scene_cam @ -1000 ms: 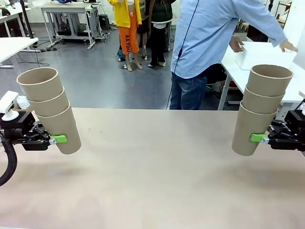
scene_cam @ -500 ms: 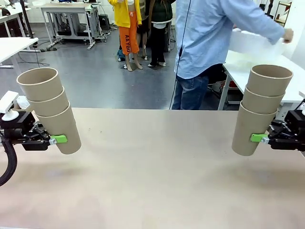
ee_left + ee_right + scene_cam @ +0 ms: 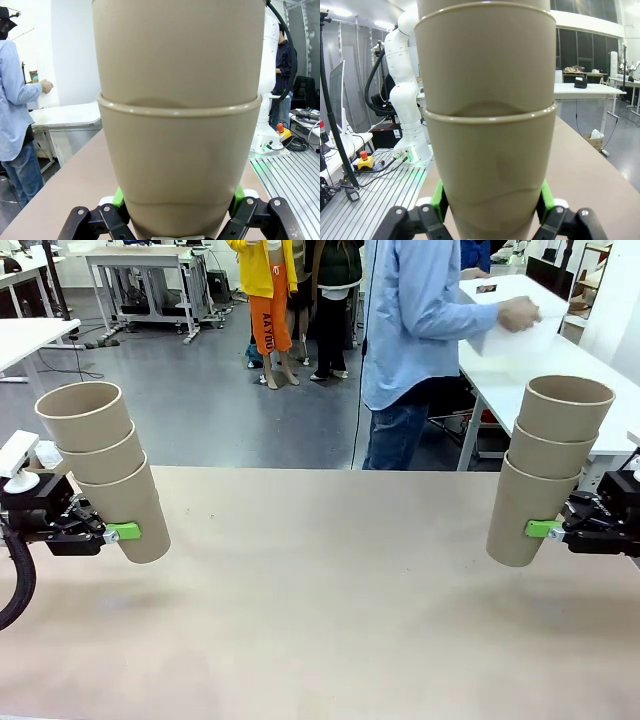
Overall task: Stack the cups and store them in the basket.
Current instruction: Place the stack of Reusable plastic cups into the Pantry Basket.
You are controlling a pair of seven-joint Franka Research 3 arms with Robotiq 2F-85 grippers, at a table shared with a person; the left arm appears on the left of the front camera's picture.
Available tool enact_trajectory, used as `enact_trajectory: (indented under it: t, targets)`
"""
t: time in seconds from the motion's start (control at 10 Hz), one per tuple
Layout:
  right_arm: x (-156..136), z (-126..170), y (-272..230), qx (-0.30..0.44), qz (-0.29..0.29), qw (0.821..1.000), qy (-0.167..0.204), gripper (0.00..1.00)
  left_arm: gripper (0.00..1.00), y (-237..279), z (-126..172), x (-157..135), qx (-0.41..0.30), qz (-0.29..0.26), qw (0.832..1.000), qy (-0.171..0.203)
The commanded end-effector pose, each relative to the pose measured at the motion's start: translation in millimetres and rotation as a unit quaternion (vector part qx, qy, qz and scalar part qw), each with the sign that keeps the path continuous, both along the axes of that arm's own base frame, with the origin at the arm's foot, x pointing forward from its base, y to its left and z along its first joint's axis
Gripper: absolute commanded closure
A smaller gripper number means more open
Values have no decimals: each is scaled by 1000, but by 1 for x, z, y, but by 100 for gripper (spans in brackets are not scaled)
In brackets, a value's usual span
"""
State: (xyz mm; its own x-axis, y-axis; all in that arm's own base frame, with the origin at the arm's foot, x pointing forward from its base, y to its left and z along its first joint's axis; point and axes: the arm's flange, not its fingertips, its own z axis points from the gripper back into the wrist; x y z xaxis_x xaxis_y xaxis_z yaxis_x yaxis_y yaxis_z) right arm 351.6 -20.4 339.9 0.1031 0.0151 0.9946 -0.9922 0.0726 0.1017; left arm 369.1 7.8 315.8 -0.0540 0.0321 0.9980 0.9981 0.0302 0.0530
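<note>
Cups in two nested stacks of three. Closed on lowest cup of left stack point(image 3: 105, 465): left gripper point(image 3: 121, 532), frame left; likewise right gripper point(image 3: 543, 529) on right stack point(image 3: 550, 465), frame right. Held clear above table point(image 3: 320, 590), probably awaiting basket point(image 3: 512, 340), apparently upper right under person's hand point(image 3: 518, 312). Green pads point(image 3: 118, 197) on both cup flanks plain in wrist views; one pad each from front.

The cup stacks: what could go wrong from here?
1. The left gripper and the right gripper each clamp only the lowest cup of the left stack and the right stack, both tilted; a quick move might shake the upper cups loose.
2. The person's hand holds the basket at another table; bringing it in may cross an arm.
</note>
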Motion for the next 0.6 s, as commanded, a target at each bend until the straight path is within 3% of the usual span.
enact_trajectory:
  t: [0.0, 0.5]
  targets:
    - [1, 4, 3, -1, 1, 1000, -5, 15, 14, 0, 4, 1, -9, 4, 1000, -6]
    - [1, 4, 3, -1, 1, 1000, -5, 15, 14, 0, 4, 1, -9, 4, 1000, -6]
